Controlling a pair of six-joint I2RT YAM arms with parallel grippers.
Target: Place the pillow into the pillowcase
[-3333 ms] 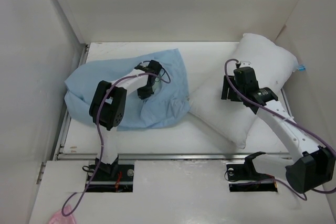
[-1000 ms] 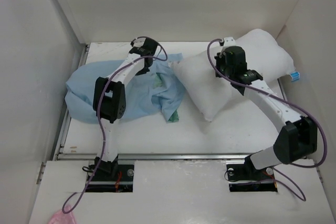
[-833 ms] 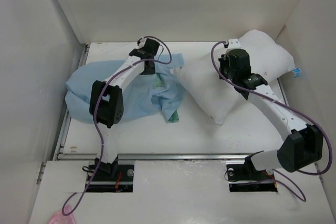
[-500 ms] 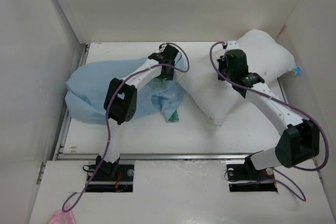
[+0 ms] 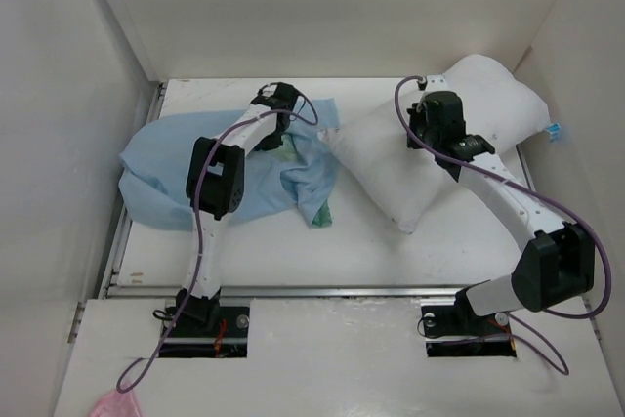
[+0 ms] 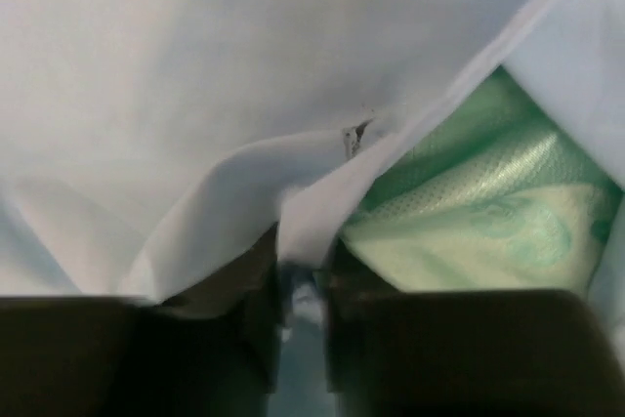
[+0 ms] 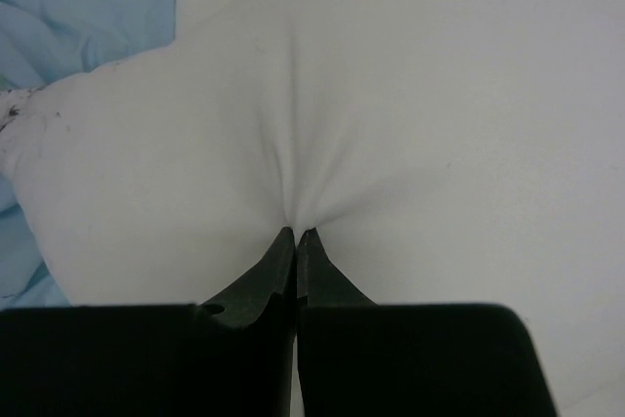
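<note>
The light blue pillowcase [image 5: 171,173] lies crumpled at the left of the table, its mint-green inner side [image 6: 469,212] showing at the mouth. My left gripper [image 6: 298,266] is shut on a fold of the pillowcase's mouth edge; from above the left gripper [image 5: 283,134] sits at the sack's upper right. The white pillow [image 5: 469,114] lies at the right, one corner close to the pillowcase mouth, its blue tag [image 5: 554,129] at the far right. My right gripper [image 7: 296,233] is shut on a pinch of pillow fabric near the cushion's middle.
White walls [image 5: 88,95] close in the table on the left, back and right. A metal rail [image 5: 322,290] runs along the near edge by the arm bases. Something pink [image 5: 112,405] lies at the bottom left, off the table.
My left gripper let go, swung right toward the pillow's corner, then came back left and shut on the pillowcase's mouth edge. The right gripper took a pinch of the pillow.
</note>
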